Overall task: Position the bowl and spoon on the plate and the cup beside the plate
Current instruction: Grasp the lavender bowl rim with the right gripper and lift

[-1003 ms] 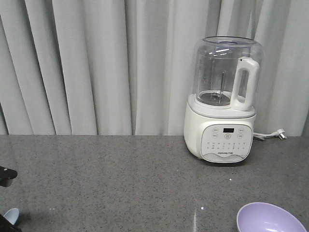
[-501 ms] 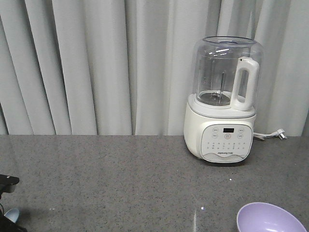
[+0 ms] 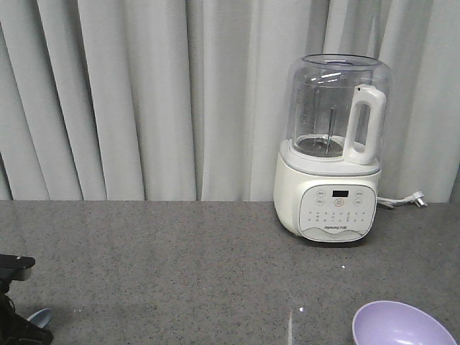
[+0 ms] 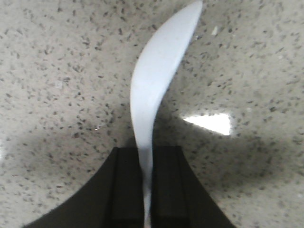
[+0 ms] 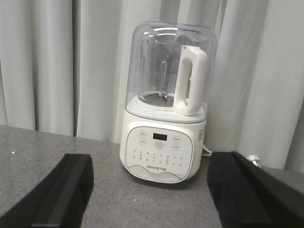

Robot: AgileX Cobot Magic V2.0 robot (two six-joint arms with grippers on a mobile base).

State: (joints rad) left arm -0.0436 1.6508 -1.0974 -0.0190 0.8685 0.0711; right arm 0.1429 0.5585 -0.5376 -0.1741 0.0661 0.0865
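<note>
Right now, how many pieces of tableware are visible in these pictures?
2. The bowl sits at the front view's bottom right edge, partly cropped; the spoon is clamped in the left gripper, bottom left. Others may lie out of view.

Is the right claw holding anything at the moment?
No, the right claw is open wide, with only the blender and counter showing in its gap.

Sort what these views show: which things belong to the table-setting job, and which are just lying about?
Job: spoon, held in the left claw; bowl. Plate and cup not in view.
Lying about: blender, its plug, curtain.
</note>
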